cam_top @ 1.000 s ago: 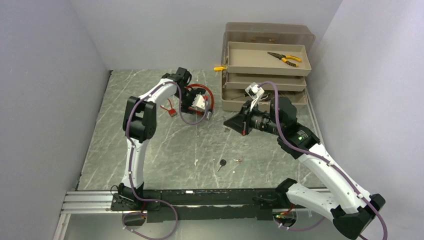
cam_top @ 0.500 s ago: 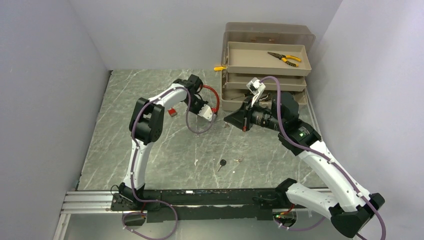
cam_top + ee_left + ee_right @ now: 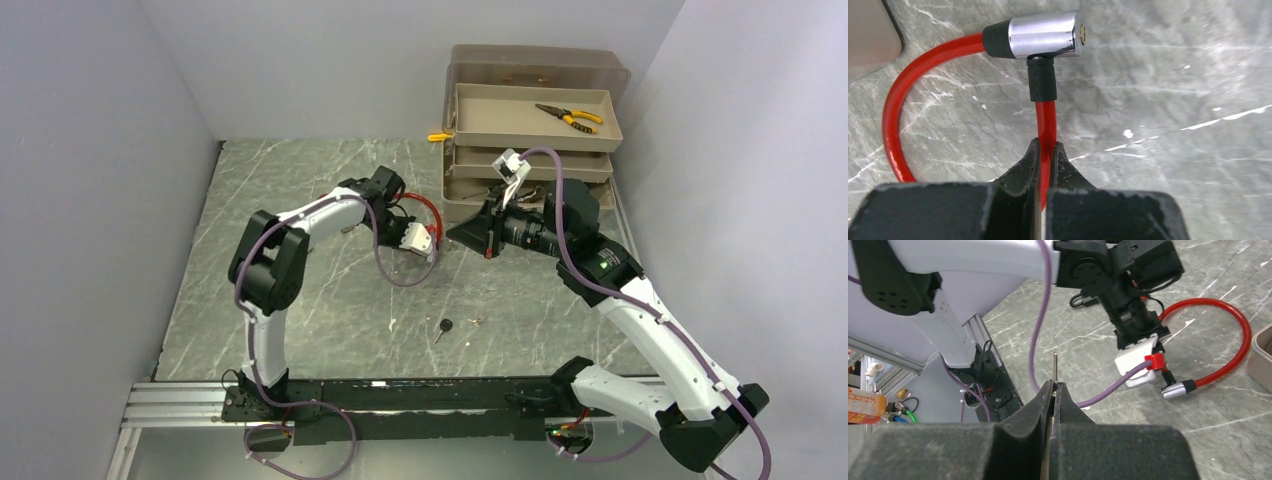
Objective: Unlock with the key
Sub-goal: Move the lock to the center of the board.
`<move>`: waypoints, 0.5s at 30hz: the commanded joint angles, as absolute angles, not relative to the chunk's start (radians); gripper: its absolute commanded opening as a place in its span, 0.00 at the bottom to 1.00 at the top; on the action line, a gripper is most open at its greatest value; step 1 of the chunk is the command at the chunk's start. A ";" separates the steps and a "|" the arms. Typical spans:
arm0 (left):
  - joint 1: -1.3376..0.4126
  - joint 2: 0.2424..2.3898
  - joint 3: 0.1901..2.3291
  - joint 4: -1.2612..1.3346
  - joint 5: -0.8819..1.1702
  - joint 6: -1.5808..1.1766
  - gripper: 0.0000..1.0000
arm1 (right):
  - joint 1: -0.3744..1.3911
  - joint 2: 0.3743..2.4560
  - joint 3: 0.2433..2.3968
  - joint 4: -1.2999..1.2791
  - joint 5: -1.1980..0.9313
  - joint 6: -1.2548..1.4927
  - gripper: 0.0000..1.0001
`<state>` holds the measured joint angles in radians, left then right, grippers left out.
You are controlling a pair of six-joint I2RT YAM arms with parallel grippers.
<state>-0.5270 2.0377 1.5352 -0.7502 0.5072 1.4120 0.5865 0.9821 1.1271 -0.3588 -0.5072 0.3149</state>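
A red cable lock lies on the grey marble table. Its chrome cylinder points its keyhole end to the right in the left wrist view. My left gripper is shut on the red cable just below the black sleeve under the cylinder. My right gripper is shut on a key, whose thin metal blade sticks straight out past the fingertips. In the right wrist view the lock cylinder lies ahead and to the right of the key tip, apart from it. From above, the right gripper sits just right of the left gripper.
A black-headed key and small loose keys lie on the table nearer the arm bases. A tan stacked tray toolbox stands at the back right, pliers in its top tray. A yellow-handled tool lies beside it.
My left gripper has gone from open to shut on the red cable and has moved right and nearer, towards the right gripper. The right gripper has shifted slightly, still holding the key.
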 commanded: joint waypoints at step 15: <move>-0.565 1.771 1.307 -0.588 0.491 1.240 0.00 | 0.580 0.960 1.135 -0.355 -0.508 0.298 0.00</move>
<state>-0.5385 1.8568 1.3468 -0.6540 0.4938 1.3003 0.5838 0.9813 1.1282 -0.3592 -0.5068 0.3138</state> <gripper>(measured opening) 0.036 0.019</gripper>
